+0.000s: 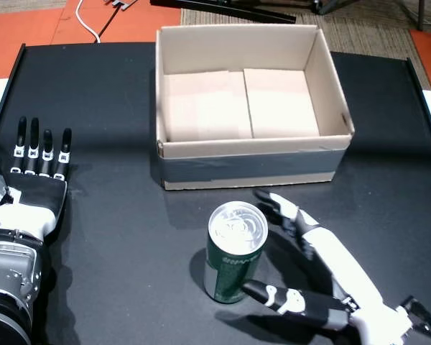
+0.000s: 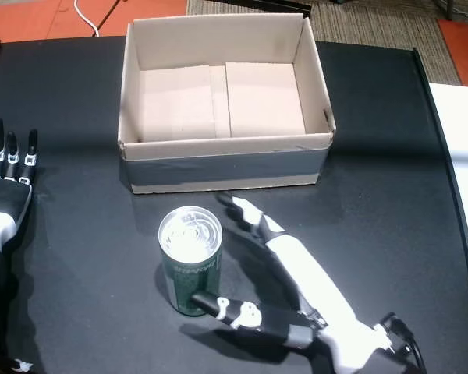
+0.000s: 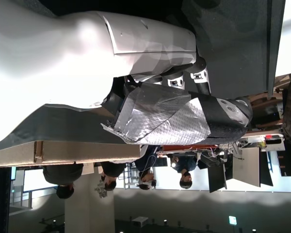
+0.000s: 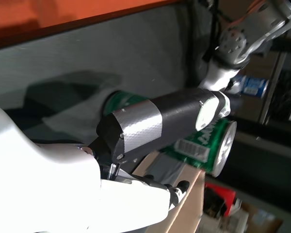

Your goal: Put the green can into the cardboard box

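One green can, metal cylinder with a shiny silver top and pull tab, stands upright on the matte black table, just in front of the cardboard box. One box: rectangular, open top, plain brown walls, two flaps lying flat inside, a grey tape band along the near wall; nothing in it. Right hand, glossy white shell with black fingers, is wide open beside the can on the right: thumb touches the can's lower front, the other fingers reach behind it, hand not closed. In right wrist view the taped thumb lies across the can's label. Left hand is held above the table at far left, four black fingers straight and apart, holding nothing, well apart from the can. Left wrist view shows people in the background
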`<action>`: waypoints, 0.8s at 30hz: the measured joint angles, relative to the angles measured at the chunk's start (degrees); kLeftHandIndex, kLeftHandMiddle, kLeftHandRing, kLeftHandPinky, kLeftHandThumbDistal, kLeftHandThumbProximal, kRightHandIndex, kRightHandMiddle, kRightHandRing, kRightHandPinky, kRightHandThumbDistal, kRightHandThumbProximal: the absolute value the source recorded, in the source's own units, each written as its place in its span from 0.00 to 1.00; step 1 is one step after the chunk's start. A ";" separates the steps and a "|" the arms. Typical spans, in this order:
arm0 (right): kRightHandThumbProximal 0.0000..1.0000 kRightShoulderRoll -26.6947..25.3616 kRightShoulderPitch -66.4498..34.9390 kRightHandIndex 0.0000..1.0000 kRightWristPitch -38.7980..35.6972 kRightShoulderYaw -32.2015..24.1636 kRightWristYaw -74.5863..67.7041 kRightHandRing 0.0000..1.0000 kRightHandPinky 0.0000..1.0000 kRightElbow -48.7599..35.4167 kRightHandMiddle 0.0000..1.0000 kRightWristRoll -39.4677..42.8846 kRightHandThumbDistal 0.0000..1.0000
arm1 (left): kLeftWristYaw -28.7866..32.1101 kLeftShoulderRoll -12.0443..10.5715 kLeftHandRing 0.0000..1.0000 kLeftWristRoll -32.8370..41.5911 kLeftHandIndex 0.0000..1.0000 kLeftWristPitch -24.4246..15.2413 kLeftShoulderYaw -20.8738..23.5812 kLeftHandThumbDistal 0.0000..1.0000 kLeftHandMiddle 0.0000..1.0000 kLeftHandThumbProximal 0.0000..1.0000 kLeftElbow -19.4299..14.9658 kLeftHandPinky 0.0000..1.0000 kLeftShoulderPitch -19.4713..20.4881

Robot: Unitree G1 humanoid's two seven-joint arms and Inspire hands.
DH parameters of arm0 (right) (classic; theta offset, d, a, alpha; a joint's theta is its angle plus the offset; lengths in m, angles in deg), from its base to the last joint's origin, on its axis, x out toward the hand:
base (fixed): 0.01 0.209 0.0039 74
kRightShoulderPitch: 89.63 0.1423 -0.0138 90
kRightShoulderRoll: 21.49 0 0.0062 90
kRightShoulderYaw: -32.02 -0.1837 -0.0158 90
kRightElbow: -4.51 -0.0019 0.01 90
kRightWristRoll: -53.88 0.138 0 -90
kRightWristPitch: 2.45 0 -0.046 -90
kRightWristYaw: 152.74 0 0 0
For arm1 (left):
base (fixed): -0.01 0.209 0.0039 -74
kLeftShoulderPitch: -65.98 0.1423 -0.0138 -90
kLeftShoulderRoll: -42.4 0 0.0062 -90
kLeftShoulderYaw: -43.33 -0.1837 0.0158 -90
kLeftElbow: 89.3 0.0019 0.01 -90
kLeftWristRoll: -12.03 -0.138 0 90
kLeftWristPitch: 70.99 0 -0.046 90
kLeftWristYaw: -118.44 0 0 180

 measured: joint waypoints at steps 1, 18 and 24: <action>0.71 0.21 0.48 1.00 0.40 0.13 0.43 1.00 1.00 0.03 1.00 0.23 1.00 | 0.02 -0.02 0.49 0.00 0.60 0.00 0.01 0.61 0.35 0.78 0.00 0.68 0.00; 0.73 3.96 10.15 0.97 9.64 -0.57 6.09 1.00 1.00 4.13 0.99 2.80 1.00 | -0.21 -0.32 0.46 0.01 0.56 -0.43 0.09 0.62 0.33 0.77 -0.01 0.68 -0.23; 0.66 4.34 11.48 0.89 13.91 -0.66 7.22 0.96 0.99 5.10 0.94 2.80 1.00 | -0.95 -0.38 0.45 0.01 0.55 -0.49 0.13 0.61 0.31 0.78 -0.01 0.68 -0.31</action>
